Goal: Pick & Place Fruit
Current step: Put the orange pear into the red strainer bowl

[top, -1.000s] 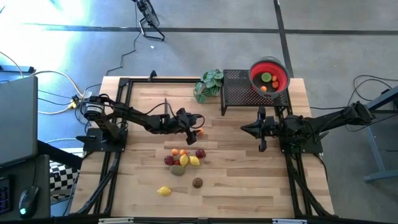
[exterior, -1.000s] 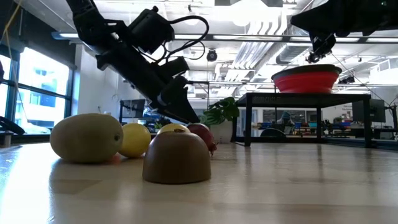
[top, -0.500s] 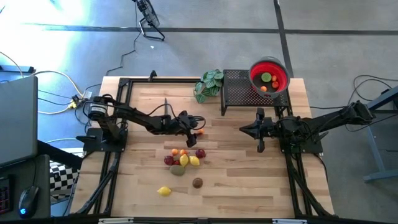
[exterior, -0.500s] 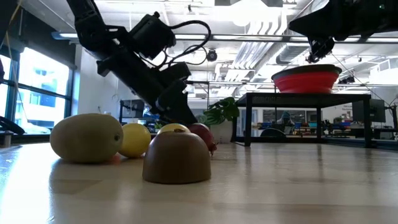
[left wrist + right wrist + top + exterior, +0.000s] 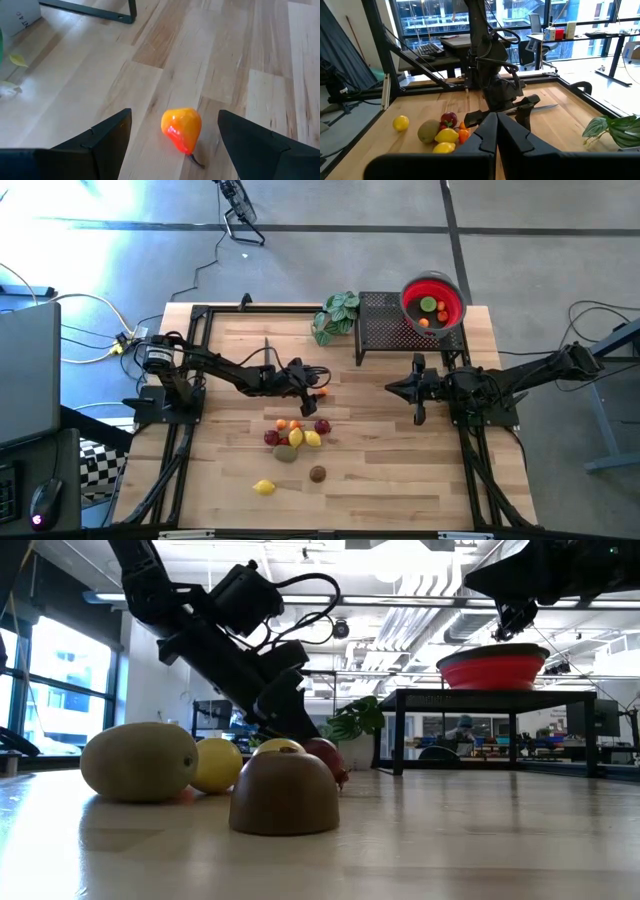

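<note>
High view, left gripper [image 5: 318, 385]: spread wide over the mid-table, straddling an orange-red fruit [image 5: 322, 391]; contact unclear.
High view, right gripper [image 5: 392, 388]: pinched closed, holding nothing.
High view, count: about nine fruits clustered on the table [image 5: 230, 470]; four in the red bowl [image 5: 447, 289].
Low view: front fruits hide others.
Left wrist view: both fingers [image 5: 97, 137] flank the fruit [image 5: 182, 129], apart.
Right wrist view: fruit pile partly blocked.

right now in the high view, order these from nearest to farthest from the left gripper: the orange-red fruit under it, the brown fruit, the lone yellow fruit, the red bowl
1. Orange-red fruit: right at the open left gripper, mid table.
2. Brown fruit: toward the front edge, past the fruit pile.
3. Lone yellow fruit: front edge, off to the left; slightly farther than the brown one.
4. Red bowl: on the black rack at the back right corner.
</note>
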{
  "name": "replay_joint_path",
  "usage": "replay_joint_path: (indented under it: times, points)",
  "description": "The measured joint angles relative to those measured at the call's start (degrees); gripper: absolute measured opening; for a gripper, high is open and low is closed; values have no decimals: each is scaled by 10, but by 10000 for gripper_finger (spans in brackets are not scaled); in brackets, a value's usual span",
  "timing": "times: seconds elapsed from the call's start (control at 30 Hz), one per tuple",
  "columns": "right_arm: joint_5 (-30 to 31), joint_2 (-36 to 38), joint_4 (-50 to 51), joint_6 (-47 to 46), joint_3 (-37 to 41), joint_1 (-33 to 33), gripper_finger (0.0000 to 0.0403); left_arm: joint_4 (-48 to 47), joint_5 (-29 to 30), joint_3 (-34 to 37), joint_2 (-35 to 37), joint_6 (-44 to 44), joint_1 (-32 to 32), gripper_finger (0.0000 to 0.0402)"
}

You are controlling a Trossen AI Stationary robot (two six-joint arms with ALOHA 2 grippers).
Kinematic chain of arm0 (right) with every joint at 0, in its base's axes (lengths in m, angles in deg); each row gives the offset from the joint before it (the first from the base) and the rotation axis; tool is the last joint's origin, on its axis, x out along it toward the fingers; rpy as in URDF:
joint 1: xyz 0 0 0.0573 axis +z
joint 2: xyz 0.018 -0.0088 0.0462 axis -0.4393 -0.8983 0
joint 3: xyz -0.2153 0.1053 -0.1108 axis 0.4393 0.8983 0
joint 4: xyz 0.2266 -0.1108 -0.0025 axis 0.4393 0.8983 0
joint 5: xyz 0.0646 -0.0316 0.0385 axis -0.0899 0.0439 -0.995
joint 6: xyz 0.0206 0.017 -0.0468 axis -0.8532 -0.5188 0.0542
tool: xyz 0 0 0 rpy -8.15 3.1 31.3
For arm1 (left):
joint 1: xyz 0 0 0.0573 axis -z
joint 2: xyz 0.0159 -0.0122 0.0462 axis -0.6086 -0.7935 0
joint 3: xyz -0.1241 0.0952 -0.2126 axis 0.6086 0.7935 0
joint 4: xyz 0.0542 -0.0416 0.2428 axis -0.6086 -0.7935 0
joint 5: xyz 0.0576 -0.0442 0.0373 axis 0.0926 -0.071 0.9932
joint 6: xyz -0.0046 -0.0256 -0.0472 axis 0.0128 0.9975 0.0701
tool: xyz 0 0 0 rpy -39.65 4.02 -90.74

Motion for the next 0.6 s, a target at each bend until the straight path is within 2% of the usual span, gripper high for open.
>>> replay_joint_path:
  times: [0.6]
  points:
    - [0, 0, 0, 0, 0, 0, 2, 39, -3, 0, -40, 0, 0, 292]
